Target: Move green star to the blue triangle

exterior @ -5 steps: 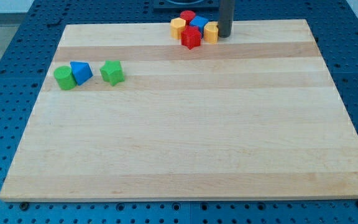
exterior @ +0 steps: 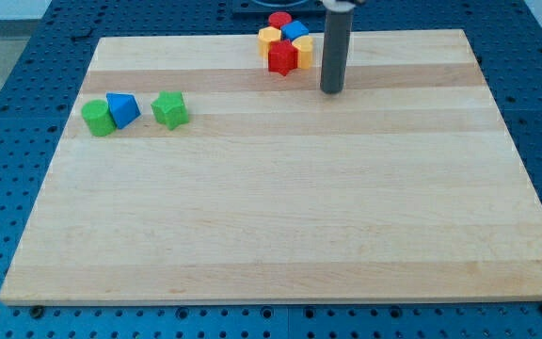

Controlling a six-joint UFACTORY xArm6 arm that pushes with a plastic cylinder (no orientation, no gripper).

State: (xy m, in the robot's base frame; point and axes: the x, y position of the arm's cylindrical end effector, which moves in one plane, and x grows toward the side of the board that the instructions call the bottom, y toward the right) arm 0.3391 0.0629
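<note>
Board (exterior: 280,235) of pale wood carries the green star (exterior: 169,109) near its left edge, just right of the blue triangle (exterior: 122,109), while my tip (exterior: 331,90), clawless, stands far right beside the top cluster.

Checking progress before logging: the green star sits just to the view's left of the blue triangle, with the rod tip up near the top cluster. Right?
Not quite. The camera view shows the green star to the right of the blue triangle; my tip is indeed near the top cluster.
</note>
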